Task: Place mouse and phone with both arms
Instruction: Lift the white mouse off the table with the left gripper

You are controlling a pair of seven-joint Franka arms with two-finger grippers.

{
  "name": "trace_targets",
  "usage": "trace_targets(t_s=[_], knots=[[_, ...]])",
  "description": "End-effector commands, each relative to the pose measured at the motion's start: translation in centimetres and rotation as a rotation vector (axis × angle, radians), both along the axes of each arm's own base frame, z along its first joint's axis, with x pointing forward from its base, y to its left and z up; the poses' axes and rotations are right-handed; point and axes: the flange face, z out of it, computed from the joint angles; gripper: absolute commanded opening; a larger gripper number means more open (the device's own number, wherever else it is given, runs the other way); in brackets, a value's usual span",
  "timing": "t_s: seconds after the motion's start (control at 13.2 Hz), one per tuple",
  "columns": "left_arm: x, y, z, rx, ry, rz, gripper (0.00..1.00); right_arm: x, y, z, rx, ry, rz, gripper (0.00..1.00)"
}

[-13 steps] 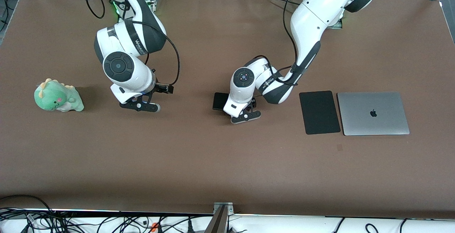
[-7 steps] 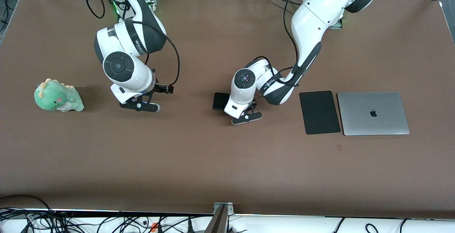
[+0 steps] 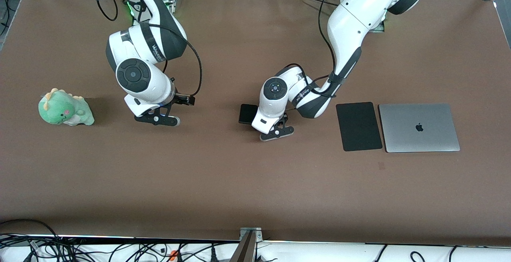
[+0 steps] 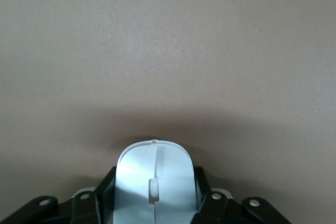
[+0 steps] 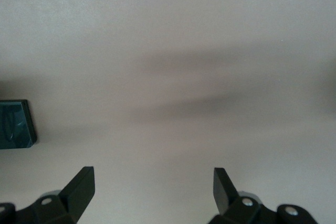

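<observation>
Left gripper (image 4: 154, 203) clamped on mouse (image 4: 154, 182), phone (image 3: 247, 114) just beside it. Right gripper (image 5: 152, 187) jaws wide, empty, over bare table (image 3: 223, 182).

You get an evenly bright front view: the brown surface (image 3: 223, 182) is sharp, shadows beneath both arms short and soft, with a darker patch beside the green toy (image 3: 65, 108). Both wrist views wash that surface out to pale grey. In the left one, the mouse (image 4: 155, 184) shows a bluish sheen over a soft shadow. In the right one, blurred shadow streaks cross mid-frame.
</observation>
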Motion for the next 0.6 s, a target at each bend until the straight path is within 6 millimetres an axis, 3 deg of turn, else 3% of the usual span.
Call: trace_targets(t_s=[0.0, 0.15, 0.38, 0.53], knots=[[2.3, 2.7, 2.0, -0.001, -0.013, -0.042, 0.45, 0.1, 0.2, -0.1, -0.007, -0.001, -0.009, 1.0], [3.6, 4.8, 3.2, -0.01, 0.016, -0.046, 0.49, 0.1, 0.3, 0.0, -0.006, -0.004, -0.009, 1.0], [6.4, 11.3, 4.5, 0.03, 0.061, -0.134, 0.47, 0.2, 0.7, 0.1, 0.004, -0.018, -0.009, 1.0], [6.0, 14.6, 5.7, 0.07, 0.087, -0.179, 0.47, 0.3, 1.2, -0.1, 0.008, -0.036, -0.031, 1.0]])
